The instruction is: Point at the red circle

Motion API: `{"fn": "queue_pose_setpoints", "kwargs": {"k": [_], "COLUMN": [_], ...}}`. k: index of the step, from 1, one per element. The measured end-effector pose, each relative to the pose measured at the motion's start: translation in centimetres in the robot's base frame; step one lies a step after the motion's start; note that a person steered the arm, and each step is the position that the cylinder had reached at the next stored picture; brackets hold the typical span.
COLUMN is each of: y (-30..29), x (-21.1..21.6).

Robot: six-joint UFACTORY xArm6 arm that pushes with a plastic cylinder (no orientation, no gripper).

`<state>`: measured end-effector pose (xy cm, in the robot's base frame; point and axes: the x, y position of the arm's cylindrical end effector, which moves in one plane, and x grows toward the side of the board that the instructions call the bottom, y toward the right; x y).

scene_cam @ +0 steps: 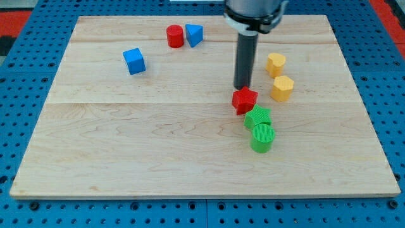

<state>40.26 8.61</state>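
Note:
The red circle (174,36), a short red cylinder, stands near the view's top, left of centre, touching a blue triangular block (194,34) on its right. My tip (243,87) is the lower end of the dark rod, well to the right of and below the red circle. It stands just above a red star-shaped block (244,100), touching or nearly touching it.
A blue cube (134,61) lies at the upper left. Two yellow blocks (275,64) (282,88) lie right of the rod. A green star-like block (257,118) and a green cylinder (262,137) sit below the red star. The wooden board (126,152) rests on a blue surface.

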Motion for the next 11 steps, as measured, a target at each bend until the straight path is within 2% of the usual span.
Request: {"fn": "queue_pose_setpoints", "kwargs": {"k": [1,3,4,5,7,8,9,11], "y": [0.7,0.1,-0.6,-4.7,-18.5,-21.6,-19.8,-18.2], "x": [2.2,3.1,-1.7,-7.1,-9.0,-12.1,-15.1,-15.9]}}
